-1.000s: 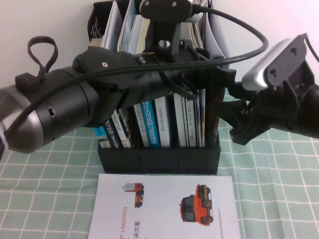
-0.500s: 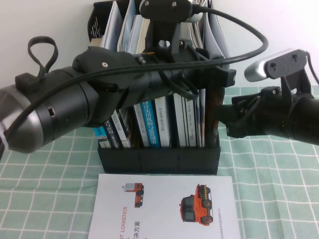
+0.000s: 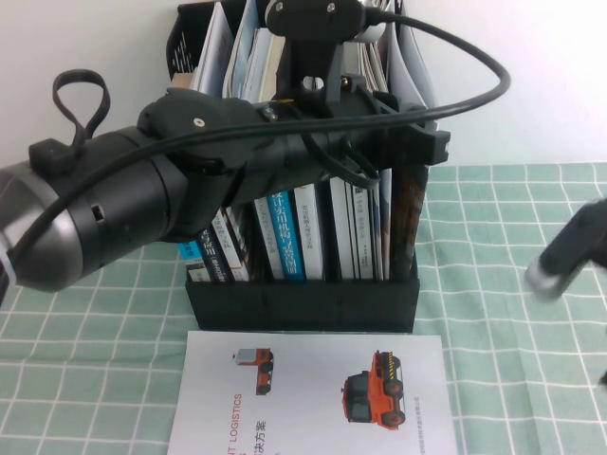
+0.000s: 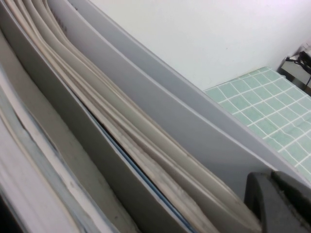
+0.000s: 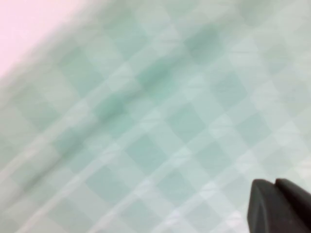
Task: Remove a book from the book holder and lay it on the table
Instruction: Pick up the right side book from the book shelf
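The black book holder (image 3: 302, 305) stands on the green checked table (image 3: 493, 209), packed with upright books and thin brochures. My left arm reaches across over it, and my left gripper (image 3: 410, 144) sits at the tall brochures in the right-hand slots. In the left wrist view a large thin book with a grey cover (image 4: 194, 131) stands right beside my left gripper (image 4: 279, 201), whose fingers are pressed together with nothing between them. My right arm (image 3: 569, 251) is a blur at the right edge. My right gripper (image 5: 278, 204) is shut and empty above the cloth (image 5: 146, 121).
A white booklet with orange trucks (image 3: 313, 389) lies flat on the cloth in front of the holder. Mostly white-spined books (image 3: 285, 232) fill the holder's middle slots. A white wall rises behind the table.
My right arm has pulled away from the holder's right side toward the right edge and lower, and its gripper has shut. The left arm and the books have not moved.
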